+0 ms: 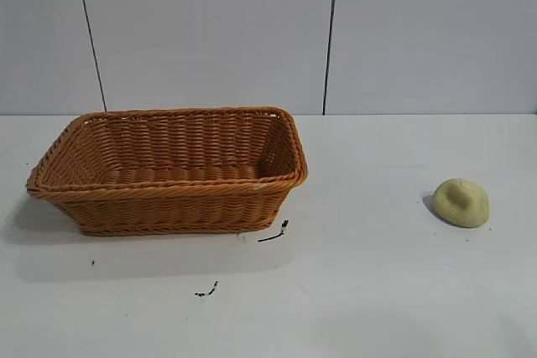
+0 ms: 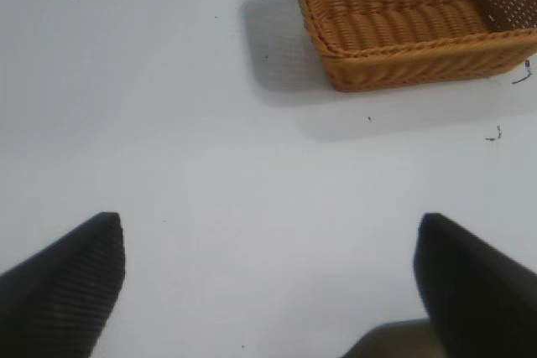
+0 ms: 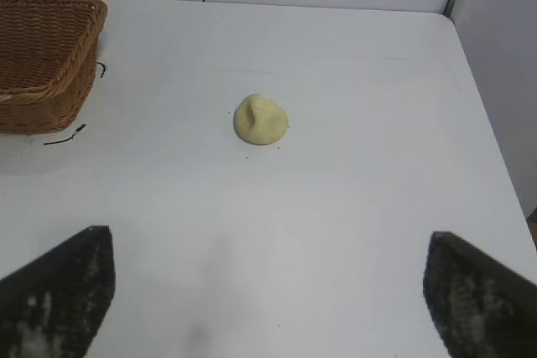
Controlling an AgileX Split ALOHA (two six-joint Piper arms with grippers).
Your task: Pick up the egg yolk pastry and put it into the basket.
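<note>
The pastry (image 1: 461, 202) sat alone on the white table (image 1: 377, 291), well apart from the basket (image 1: 168, 169) and on the right arm's side, so that arm looked the natural one to fetch it. The right gripper (image 3: 268, 291) hung above the table with its fingers spread wide, and the pastry lay ahead of it, roughly centred between the two fingertips (image 3: 63, 287), which read as a lining-up for an approach not yet begun. The left gripper (image 2: 268, 287) was likewise wide open and held nothing; it hovered over bare table on the basket's side, probably parked clear of the work. The basket stood upright with its mouth open and nothing visible inside, so the drop could be made straight down past the rim. Neither gripper showed in the exterior view, which suggested both arms were drawn back toward their bases. Counted: one pastry, one basket, two grippers, and two small dark scraps (image 1: 274, 234) lying on the table just in front of the basket, harmless to the task by the look of them.
</note>
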